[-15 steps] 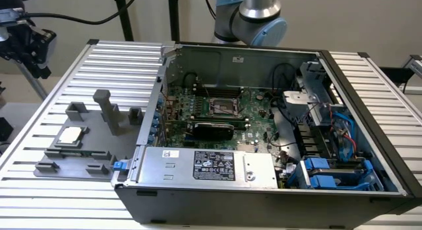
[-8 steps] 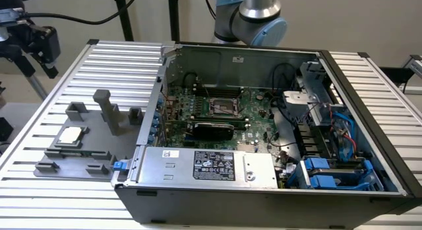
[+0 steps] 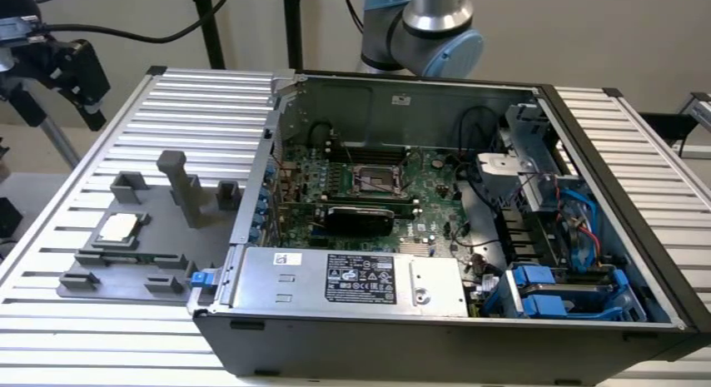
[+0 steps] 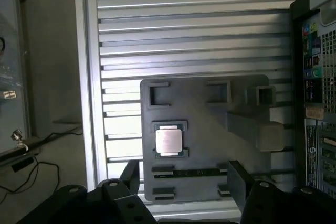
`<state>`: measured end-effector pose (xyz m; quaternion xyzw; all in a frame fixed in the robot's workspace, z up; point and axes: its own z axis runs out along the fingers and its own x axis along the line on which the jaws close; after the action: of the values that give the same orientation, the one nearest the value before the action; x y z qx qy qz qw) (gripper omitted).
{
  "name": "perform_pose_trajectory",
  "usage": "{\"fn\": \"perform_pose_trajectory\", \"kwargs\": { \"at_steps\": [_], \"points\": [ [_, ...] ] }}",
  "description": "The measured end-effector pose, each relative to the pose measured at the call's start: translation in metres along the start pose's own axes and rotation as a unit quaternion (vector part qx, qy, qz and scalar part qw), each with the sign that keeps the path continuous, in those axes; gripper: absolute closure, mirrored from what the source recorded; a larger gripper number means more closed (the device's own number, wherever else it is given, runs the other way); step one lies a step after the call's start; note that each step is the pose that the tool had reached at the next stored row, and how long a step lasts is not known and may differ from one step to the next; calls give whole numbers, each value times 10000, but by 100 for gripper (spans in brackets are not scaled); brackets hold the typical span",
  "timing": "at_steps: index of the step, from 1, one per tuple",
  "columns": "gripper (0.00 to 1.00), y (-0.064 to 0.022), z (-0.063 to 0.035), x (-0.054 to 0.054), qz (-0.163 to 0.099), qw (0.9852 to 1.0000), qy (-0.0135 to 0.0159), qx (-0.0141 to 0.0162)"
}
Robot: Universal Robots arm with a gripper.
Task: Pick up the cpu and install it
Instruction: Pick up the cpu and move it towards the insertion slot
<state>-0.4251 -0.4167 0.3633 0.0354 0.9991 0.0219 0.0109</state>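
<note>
The cpu, a small square chip with a silver-grey top, lies flat in a recess of the grey fixture plate on the slatted table, at the exterior view's left. My gripper hangs high above the fixture plate, well clear of the cpu. It is open, with its two black fingers spread wide and nothing between them. The dark socket frame sits on the motherboard inside the open computer case.
Grey upright blocks stand on the fixture plate beside the cpu. The computer case fills the exterior view's middle and right, with a power supply, cables and blue drive bays. Stand poles and cables run behind the table.
</note>
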Motion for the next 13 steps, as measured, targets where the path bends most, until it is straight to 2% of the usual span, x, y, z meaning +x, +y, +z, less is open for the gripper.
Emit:
{"fn": "perform_pose_trajectory", "kwargs": {
  "at_steps": [13],
  "points": [
    [23, -20, 233, 128, -1, 10000, -1, 0]
  ]
}}
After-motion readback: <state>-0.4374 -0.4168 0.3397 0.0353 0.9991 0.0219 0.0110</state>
